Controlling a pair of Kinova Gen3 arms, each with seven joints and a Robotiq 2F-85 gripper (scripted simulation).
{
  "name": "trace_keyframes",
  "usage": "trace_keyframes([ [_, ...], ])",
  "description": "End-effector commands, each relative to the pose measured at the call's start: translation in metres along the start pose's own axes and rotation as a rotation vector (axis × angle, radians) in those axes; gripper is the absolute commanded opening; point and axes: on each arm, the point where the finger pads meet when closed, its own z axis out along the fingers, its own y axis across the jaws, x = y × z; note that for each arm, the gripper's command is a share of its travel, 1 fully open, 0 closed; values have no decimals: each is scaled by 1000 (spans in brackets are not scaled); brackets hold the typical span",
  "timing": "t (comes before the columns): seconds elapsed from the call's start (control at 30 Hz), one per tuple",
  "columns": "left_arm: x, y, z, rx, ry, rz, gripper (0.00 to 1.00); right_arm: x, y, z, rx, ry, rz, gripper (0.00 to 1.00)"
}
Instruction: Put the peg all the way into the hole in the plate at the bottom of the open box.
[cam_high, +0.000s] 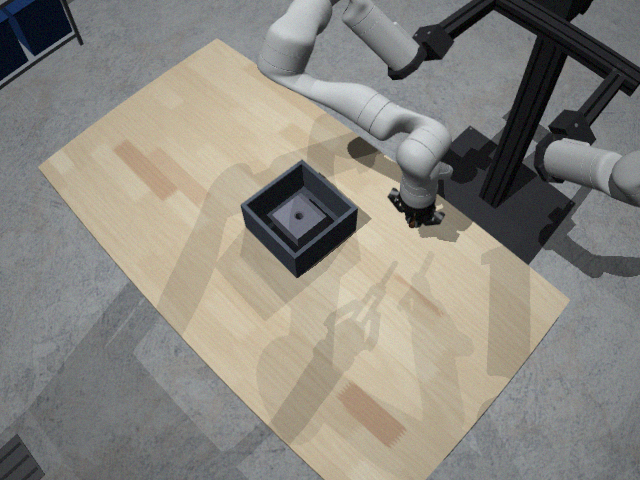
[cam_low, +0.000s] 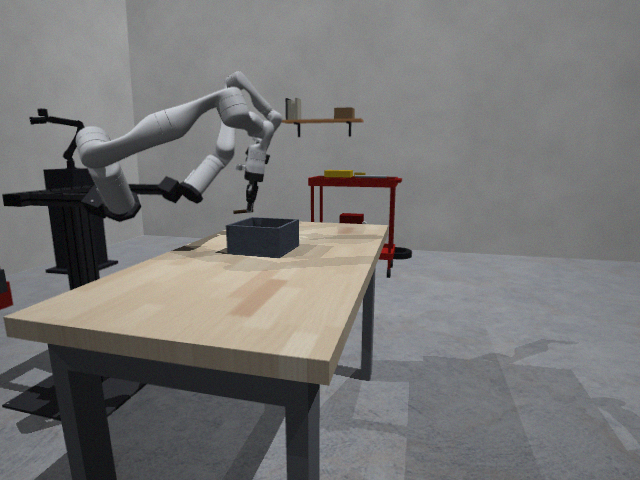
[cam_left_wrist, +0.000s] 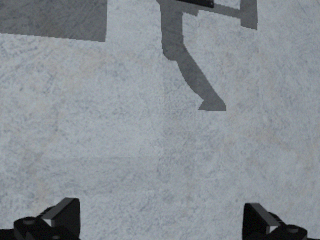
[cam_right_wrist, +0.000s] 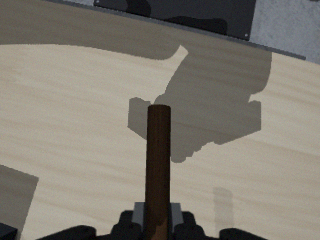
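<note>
The right end effector (cam_high: 413, 223) (cam_low: 250, 209) (cam_right_wrist: 156, 218) is gripping the peg (cam_low: 241, 211) (cam_right_wrist: 158, 160) above the table's (cam_high: 170, 258) (cam_low: 206, 310) stand-side long edge (insertion still remaining); the left end effector (cam_left_wrist: 161, 220) is gaping.

Red cart (cam_low: 355, 181) near back wall, yellow case (cam_low: 338, 174) on its top, red box (cam_low: 351, 218) lower down. Wall shelf (cam_low: 323, 120) holds upright books (cam_low: 293, 109) and brown box (cam_low: 344, 113). Blue bins (cam_high: 41, 25) sit in a rack at the top view's corner.
</note>
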Motion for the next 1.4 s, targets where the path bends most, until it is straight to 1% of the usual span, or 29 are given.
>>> trace_keyframes([
  [0.0,0,0,0,0,-1,-1,1000,0,0,-1,-2,-39,1,99],
  [0.2,0,0,0,0,-1,-1,1000,0,1,-2,-3,-107,0,99],
  [0.27,0,0,0,0,-1,-1,1000,0,1,-2,-3,-107,0,99],
  [0.5,0,0,0,0,-1,-1,1000,0,0,-1,-2,-197,1,99],
  [0.77,0,0,0,0,-1,-1,1000,0,1,-1,-3,-311,1,99],
  [0.83,0,0,0,0,-1,-1,1000,0,1,-1,-3,-311,1,99],
  [1.33,0,0,0,0,-1,-1,1000,0,0,-1,-2,-539,1,99],
  [1.37,0,0,0,0,-1,-1,1000,0,0,-1,-2,-539,1,99],
])
